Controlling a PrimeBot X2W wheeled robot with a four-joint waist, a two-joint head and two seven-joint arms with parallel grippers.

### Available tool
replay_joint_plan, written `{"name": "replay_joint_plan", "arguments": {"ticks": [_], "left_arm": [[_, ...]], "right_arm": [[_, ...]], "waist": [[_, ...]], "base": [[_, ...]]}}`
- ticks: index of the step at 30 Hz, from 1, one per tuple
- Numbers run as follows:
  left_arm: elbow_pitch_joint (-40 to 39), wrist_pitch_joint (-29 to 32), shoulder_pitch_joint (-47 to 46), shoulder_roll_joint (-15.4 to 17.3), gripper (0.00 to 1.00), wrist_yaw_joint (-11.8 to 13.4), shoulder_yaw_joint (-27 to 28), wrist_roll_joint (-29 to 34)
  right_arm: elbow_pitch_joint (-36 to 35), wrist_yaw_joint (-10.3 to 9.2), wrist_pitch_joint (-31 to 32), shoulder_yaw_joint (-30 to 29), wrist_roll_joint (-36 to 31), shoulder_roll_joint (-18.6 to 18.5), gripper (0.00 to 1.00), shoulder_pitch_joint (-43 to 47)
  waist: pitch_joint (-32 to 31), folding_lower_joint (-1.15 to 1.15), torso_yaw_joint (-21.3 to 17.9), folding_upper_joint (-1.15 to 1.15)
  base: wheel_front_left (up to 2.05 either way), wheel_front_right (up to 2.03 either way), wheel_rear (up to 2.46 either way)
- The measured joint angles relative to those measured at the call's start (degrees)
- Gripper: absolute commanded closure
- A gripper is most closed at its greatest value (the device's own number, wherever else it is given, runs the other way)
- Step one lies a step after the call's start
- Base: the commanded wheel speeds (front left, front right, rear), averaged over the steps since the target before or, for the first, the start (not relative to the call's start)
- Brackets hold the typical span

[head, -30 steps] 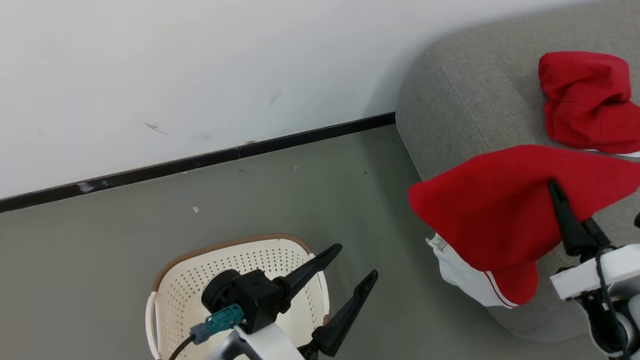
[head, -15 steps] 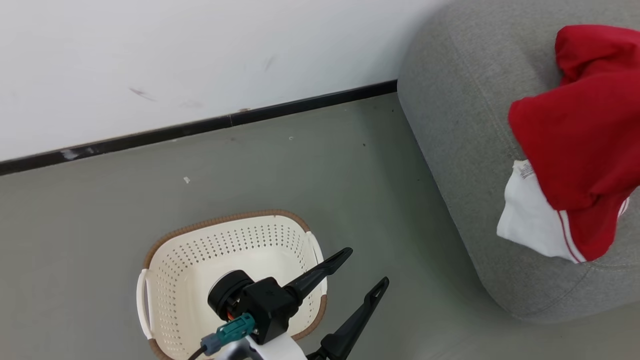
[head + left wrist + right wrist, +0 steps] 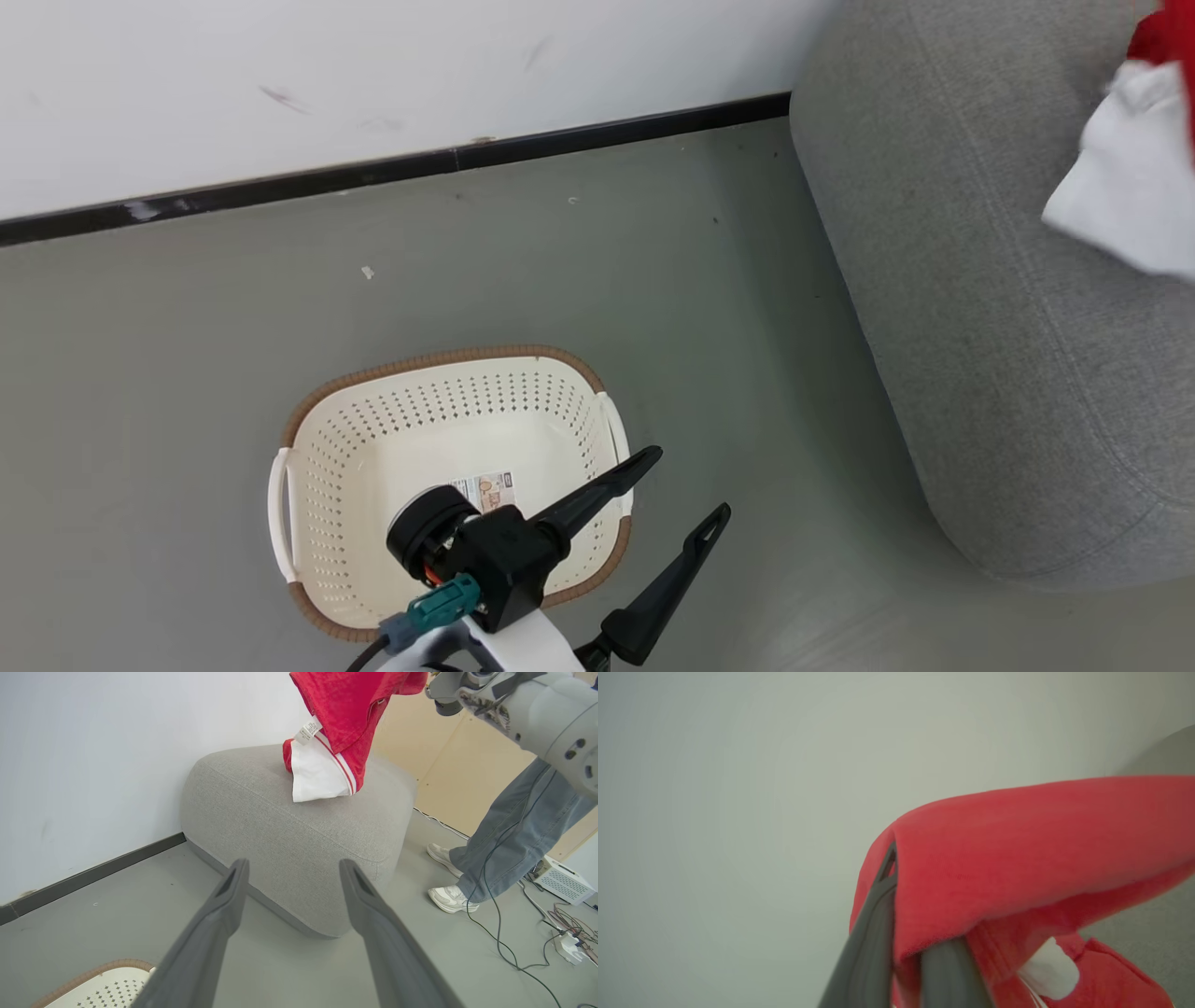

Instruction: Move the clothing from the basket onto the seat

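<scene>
Basket (image 3: 439, 359): on floor (image 3: 187, 373) beside seat (image 3: 1008, 373), paper label (image 3: 485, 490) inside.
Clothing (image 3: 345, 700): hanging over seat, clamped in right pincer (image 3: 903, 952).
Left pincer (image 3: 687, 483): fingers spread wide, gripping nothing.

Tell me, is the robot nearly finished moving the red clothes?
Nearly. Done: the basket looks empty, just its label inside. In hand: the right end effector is shut on the clothing, dangling over the seat. Left: lower it and let go.
</scene>
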Motion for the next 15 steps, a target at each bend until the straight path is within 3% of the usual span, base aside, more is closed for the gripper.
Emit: {"name": "replay_joint_plan", "arguments": {"ticks": [9,15], "left_arm": [[-0.1,1.1,-0.6,1.3,0.00,0.6,1.3,1.3],[-0.6,2.0,-0.6,1.4,0.00,1.8,2.1,1.3]], "right_arm": [[8.2,0.00,2.9,-6.1,-5.7,-4.3,1.00,-10.5],[11.9,0.00,3.9,-8.7,-9.1,-4.8,1.00,-15.1]], "waist": [[2.7,0.00,1.8,0.00],[4.9,0.00,2.9,0.00]], "base": [[0.00,0.00,0.00],[0.00,0.00,0.00]]}}
